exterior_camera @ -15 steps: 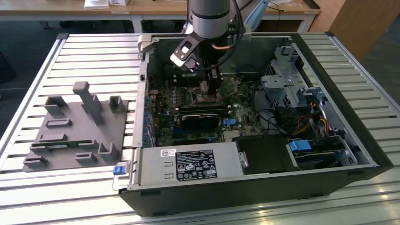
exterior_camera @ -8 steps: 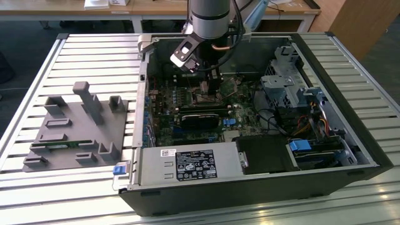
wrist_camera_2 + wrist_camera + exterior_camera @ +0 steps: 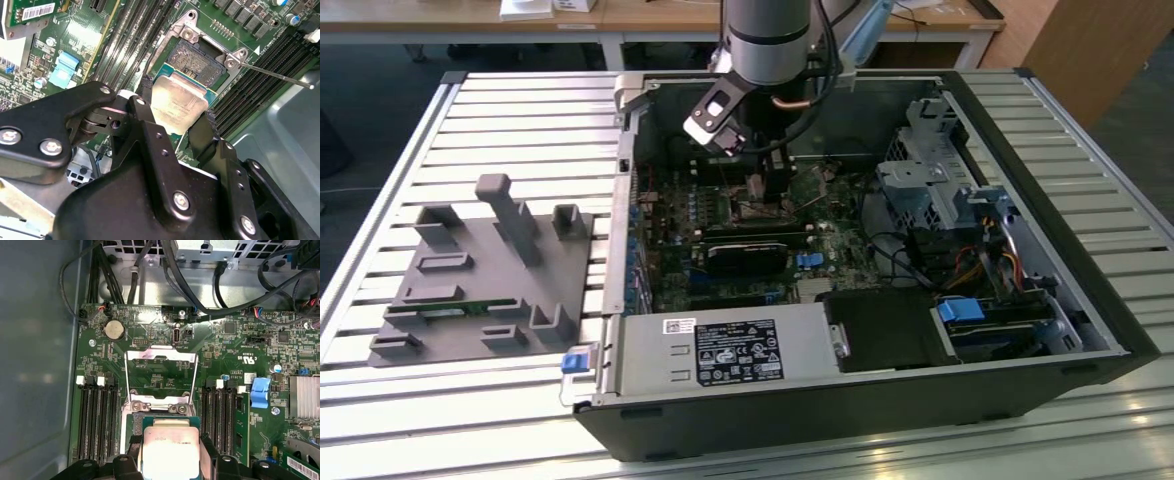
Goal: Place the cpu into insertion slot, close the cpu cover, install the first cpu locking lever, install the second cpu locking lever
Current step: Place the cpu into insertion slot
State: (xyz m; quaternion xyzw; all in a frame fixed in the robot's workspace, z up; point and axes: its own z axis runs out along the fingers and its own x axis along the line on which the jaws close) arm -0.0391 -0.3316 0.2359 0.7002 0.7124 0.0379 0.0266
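The black gripper point(image 3: 176, 107) was closest, and its jaws were pinched on two sides of the cpu point(image 3: 176, 97). The big computer case point(image 3: 854, 420) lay open on its side. In the exterior view the gripper hung inside it, at about 12 o'clock from the black card point(image 3: 747, 250). On the green board point(image 3: 240, 360) the cpu cover point(image 3: 161, 354) stood tipped up. The insertion slot point(image 3: 197, 62) was bare. The cpu was flat, grey side up, partly over the slot's edge and, I think, not yet in it. A thin lever point(image 3: 275, 75) stuck out sideways.

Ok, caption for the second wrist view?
Tool grips the cpu by two edges, close to the open insertion slot.
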